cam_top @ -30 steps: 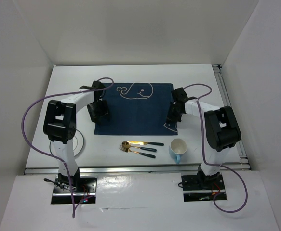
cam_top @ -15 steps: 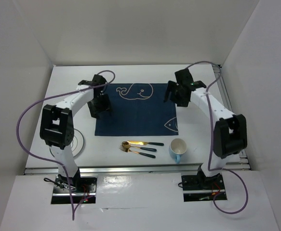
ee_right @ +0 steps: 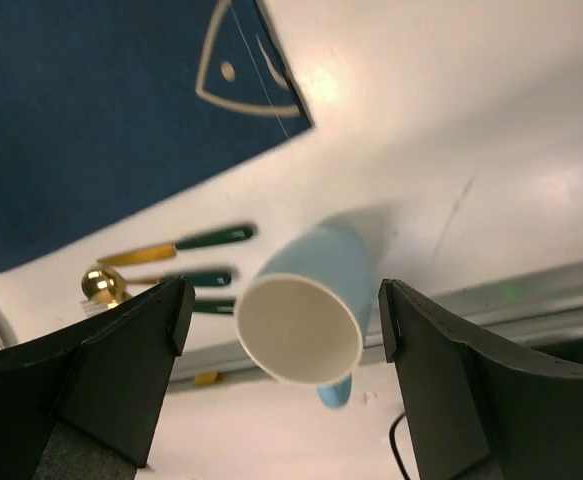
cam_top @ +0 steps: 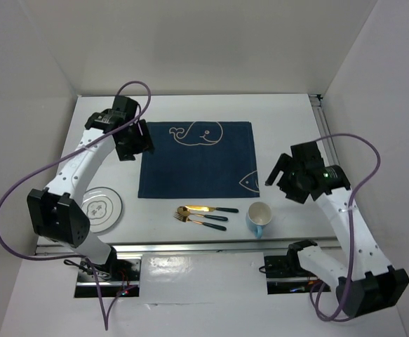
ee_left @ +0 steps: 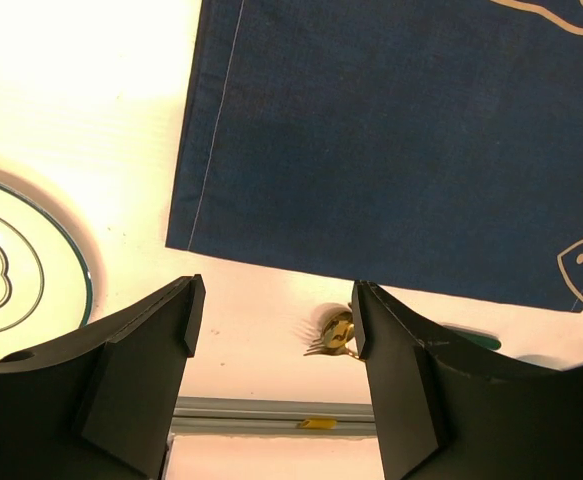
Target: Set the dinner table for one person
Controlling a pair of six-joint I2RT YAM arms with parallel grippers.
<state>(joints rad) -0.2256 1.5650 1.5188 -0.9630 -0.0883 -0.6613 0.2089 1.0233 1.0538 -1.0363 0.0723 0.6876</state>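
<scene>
On the white dinner table [cam_top: 190,109] a navy whale-print placemat [cam_top: 197,160] lies flat. In front of it are gold cutlery with dark green handles [cam_top: 204,213] and a light blue mug [cam_top: 259,218]. A white plate [cam_top: 99,209] sits at the front left. My left gripper [cam_top: 132,140] hovers open and empty over the placemat's back left corner. My right gripper [cam_top: 285,177] is open and empty, raised just right of the placemat. In the right wrist view the mug [ee_right: 306,312] shows below, between the fingers [ee_right: 131,350]. The left wrist view shows the placemat [ee_left: 391,140], plate [ee_left: 11,270] and fork tines [ee_left: 333,335].
A silver rail [cam_top: 204,246] runs along the table's near edge and another [cam_top: 327,140] along the right edge. White walls enclose the back and sides. Purple cables loop from both arms.
My right gripper opened, let go of the placemat's right edge, then swung from the back right corner to the mug. My left arm lifted back and left, uncovering the plate.
</scene>
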